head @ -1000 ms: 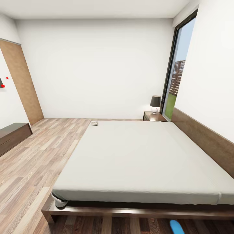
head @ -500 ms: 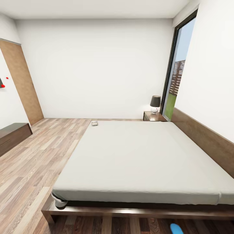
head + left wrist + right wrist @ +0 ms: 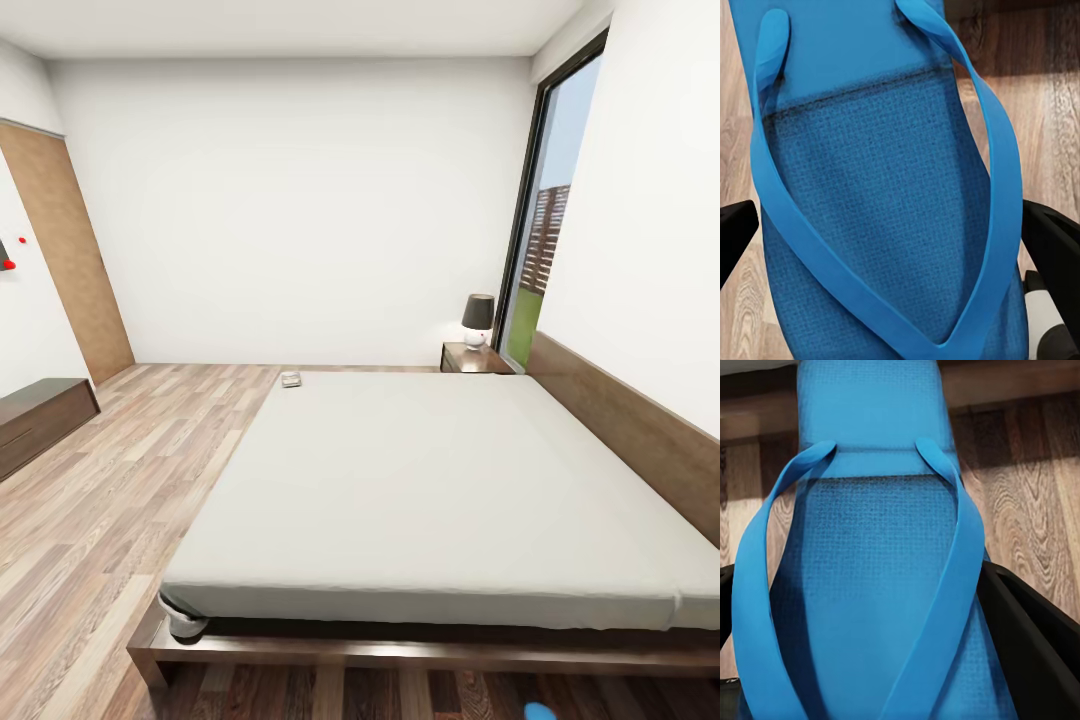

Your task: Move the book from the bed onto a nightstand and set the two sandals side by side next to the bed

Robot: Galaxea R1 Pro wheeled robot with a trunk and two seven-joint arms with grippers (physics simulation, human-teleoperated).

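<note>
A bedroom with white walls and a light wood-plank floor [image 3: 90, 500], seen from one side of the bed [image 3: 430, 490]. The bed's long axis runs across the view, its dark headboard [image 3: 630, 425] along the right-hand wall and its pale mattress bare but for the book [image 3: 291, 379], a small flat object lying at the far left corner of the mattress, too small to read its cover or heading. A nightstand [image 3: 475, 358] stands at the far right corner of the bed, just beside the tall window [image 3: 545, 240], with a dark-shaded lamp [image 3: 477, 320] on top. A long dark console [image 3: 40, 418] sits against the left wall, near a wooden door [image 3: 65, 250].

At the lower edge of the head view, the blue tip of a sandal [image 3: 540, 712] shows over the dark floor in front of the bed frame.

In the left wrist view, the left gripper [image 3: 896, 247] has its black fingers [image 3: 736, 232] set on either side of a bright blue sandal [image 3: 877, 195], whose long axis runs along the fingers, its strap's V closing toward the camera. In the right wrist view, the right gripper [image 3: 885, 615] likewise clamps the other blue sandal [image 3: 877, 577] between its fingers [image 3: 1035, 637], the sole's length running away from the camera toward the bed frame, above the wood floor.
</note>
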